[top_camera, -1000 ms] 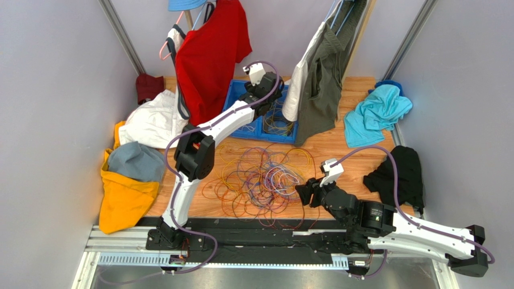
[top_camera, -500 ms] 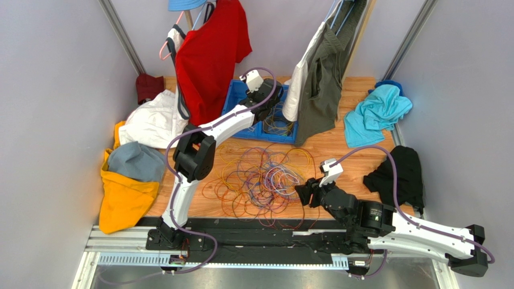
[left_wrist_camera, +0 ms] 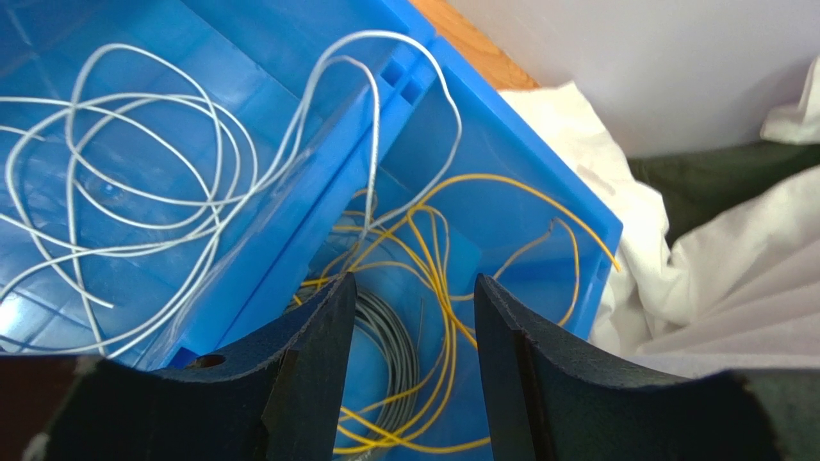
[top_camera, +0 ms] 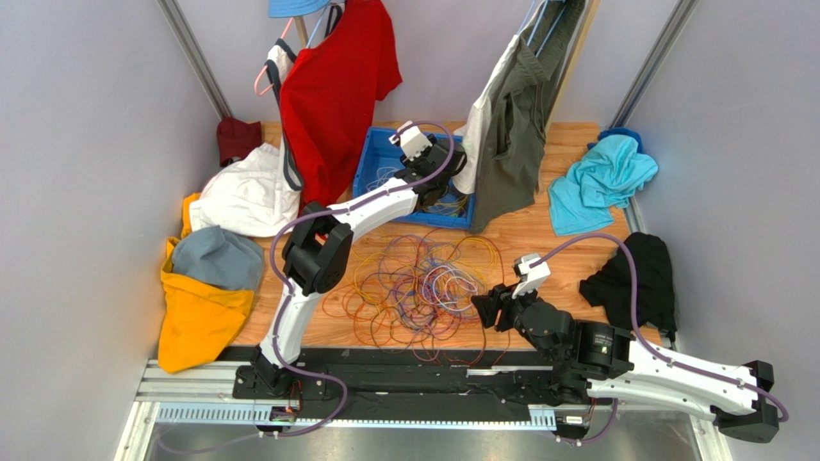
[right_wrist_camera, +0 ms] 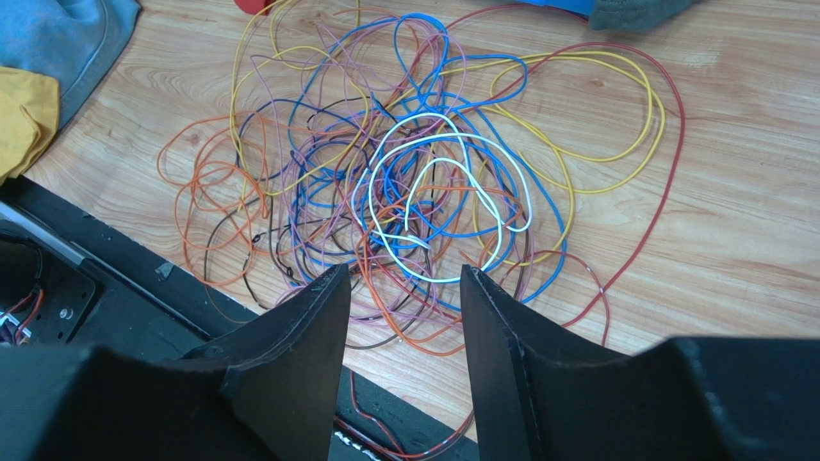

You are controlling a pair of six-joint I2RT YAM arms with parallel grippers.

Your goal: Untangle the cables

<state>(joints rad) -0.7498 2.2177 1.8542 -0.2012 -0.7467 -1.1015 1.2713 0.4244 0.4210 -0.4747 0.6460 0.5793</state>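
Left wrist: yellow cables (left_wrist_camera: pixel 435 252) partly hidden behind left tool (left_wrist_camera: pixel 414 290).

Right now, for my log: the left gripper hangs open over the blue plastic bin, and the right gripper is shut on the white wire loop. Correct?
No: the right wrist view shows the right gripper open and empty, clear of the white wire loop. The left gripper does hang open over the blue plastic bin.
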